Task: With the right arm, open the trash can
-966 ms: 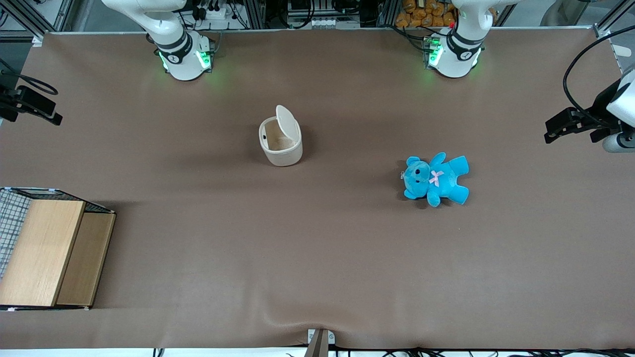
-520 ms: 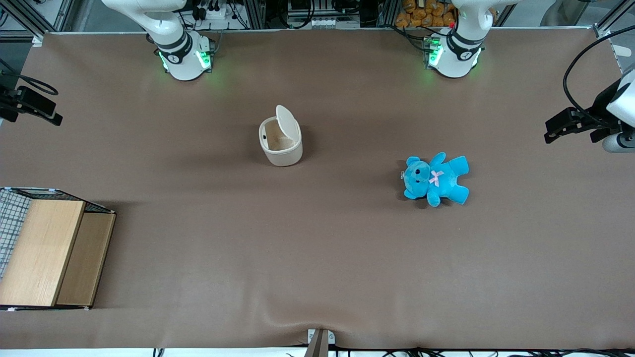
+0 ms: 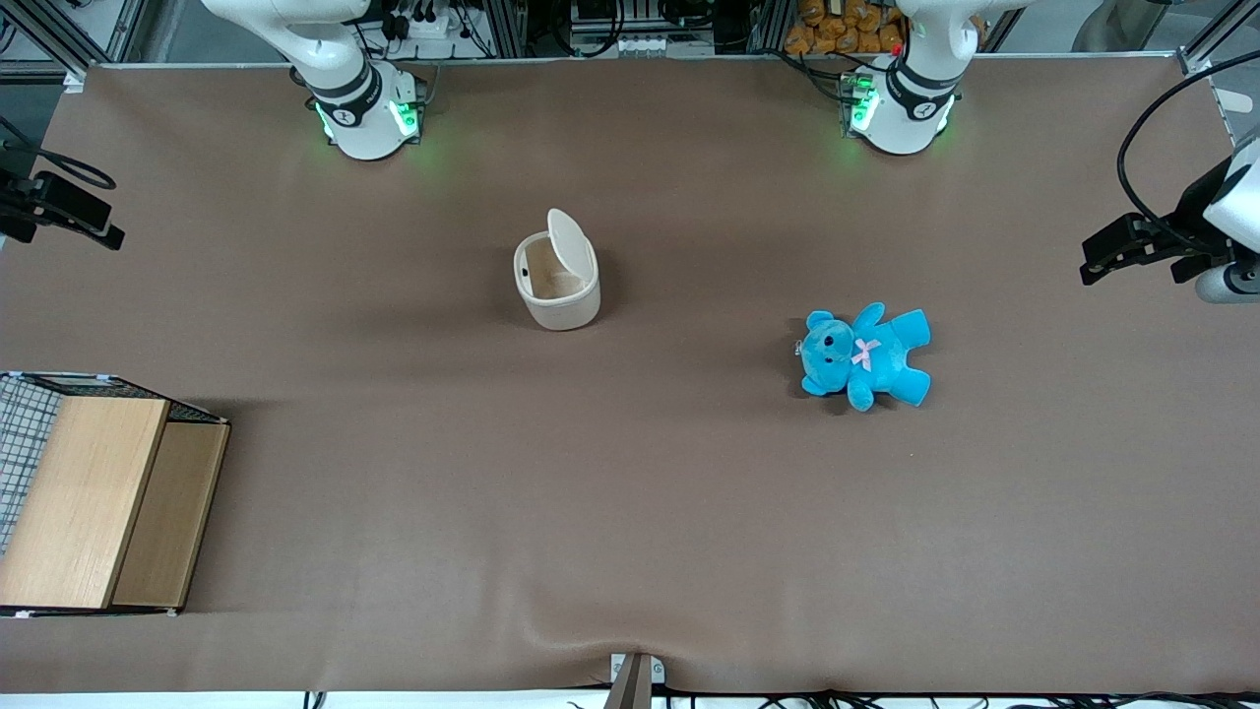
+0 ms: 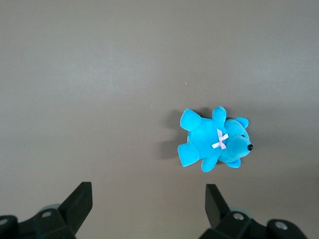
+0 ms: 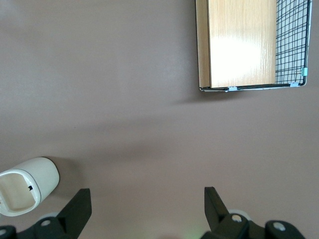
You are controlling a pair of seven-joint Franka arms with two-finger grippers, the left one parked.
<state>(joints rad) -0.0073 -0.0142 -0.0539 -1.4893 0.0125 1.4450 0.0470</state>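
The cream-white trash can (image 3: 557,295) stands on the brown table, about midway between the two arm bases and nearer to the front camera than they are. Its flat lid (image 3: 572,246) is tilted up and the inside shows. The can also shows in the right wrist view (image 5: 25,192), with its mouth visible. My right gripper (image 3: 71,211) hangs high over the working arm's end of the table, well apart from the can. In the right wrist view the gripper (image 5: 147,201) is open wide and empty, with only bare table between its fingers (image 5: 79,205).
A wooden box with wire mesh (image 3: 94,492) sits at the working arm's end of the table, near the front camera, and also shows in the right wrist view (image 5: 242,44). A blue teddy (image 3: 864,356) lies toward the parked arm's end.
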